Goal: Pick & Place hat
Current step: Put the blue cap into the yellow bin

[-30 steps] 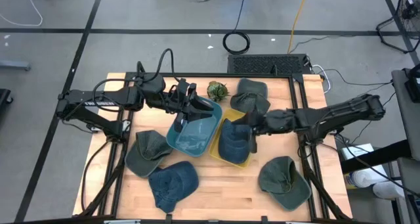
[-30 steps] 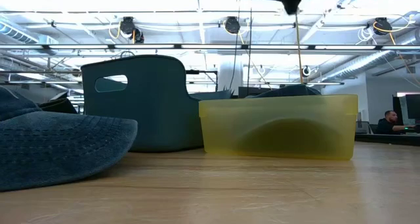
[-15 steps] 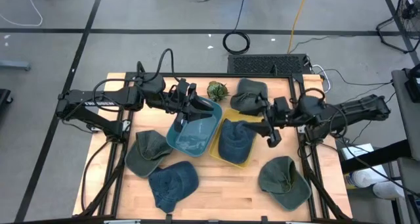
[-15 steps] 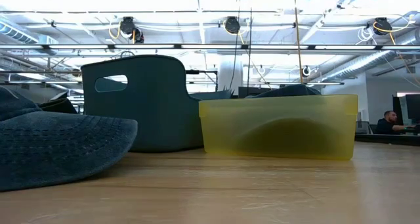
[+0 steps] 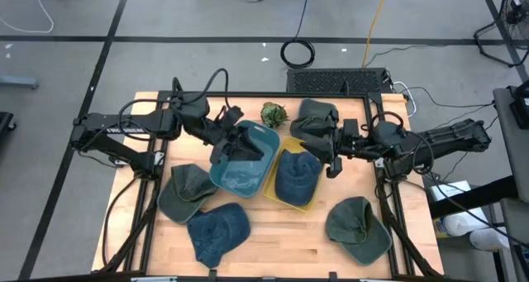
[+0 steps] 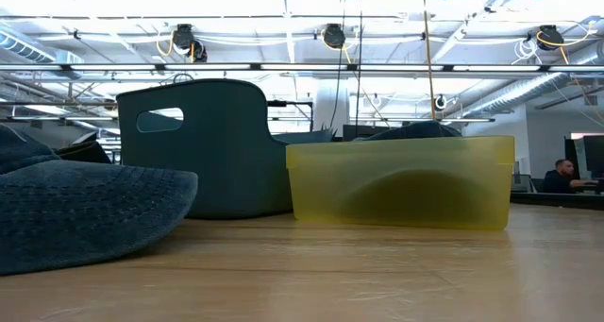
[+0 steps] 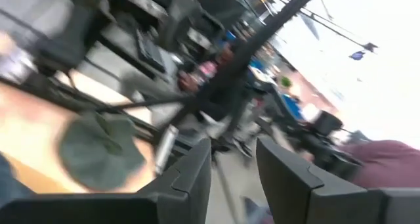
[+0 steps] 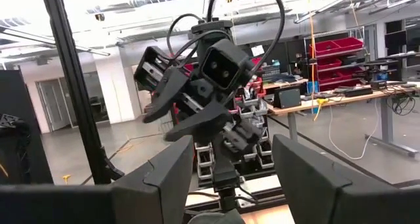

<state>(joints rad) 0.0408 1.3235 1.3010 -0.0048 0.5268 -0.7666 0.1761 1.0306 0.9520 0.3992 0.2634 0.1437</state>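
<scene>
Several soft hats lie on the wooden table. A dark blue hat (image 5: pixel 296 176) sits inside the yellow bin (image 5: pixel 273 193), showing through its wall in the low view (image 6: pixel 415 192). A teal bin (image 5: pixel 235 176) stands beside it. My left gripper (image 5: pixel 246 141) hovers open over the teal bin's far end, holding nothing (image 7: pixel 233 148). My right gripper (image 5: pixel 330 156) is open and held level, just right of the yellow bin, empty (image 8: pixel 233 145). A green hat (image 5: pixel 314 121) lies at the far edge.
Loose hats lie around the bins: a green hat (image 5: pixel 183 189) on the left, a blue hat (image 5: pixel 219 231) near the front edge, a green hat (image 5: pixel 357 227) at the near right. A small green plant (image 5: pixel 273 113) sits behind the bins. A person (image 6: pixel 562 174) is far off in the room.
My right gripper has drawn back from over the blue hat in the yellow bin, moving mostly upward, and has tipped level. The blue hat stays in the yellow bin. My left gripper has turned over the teal bin's far end.
</scene>
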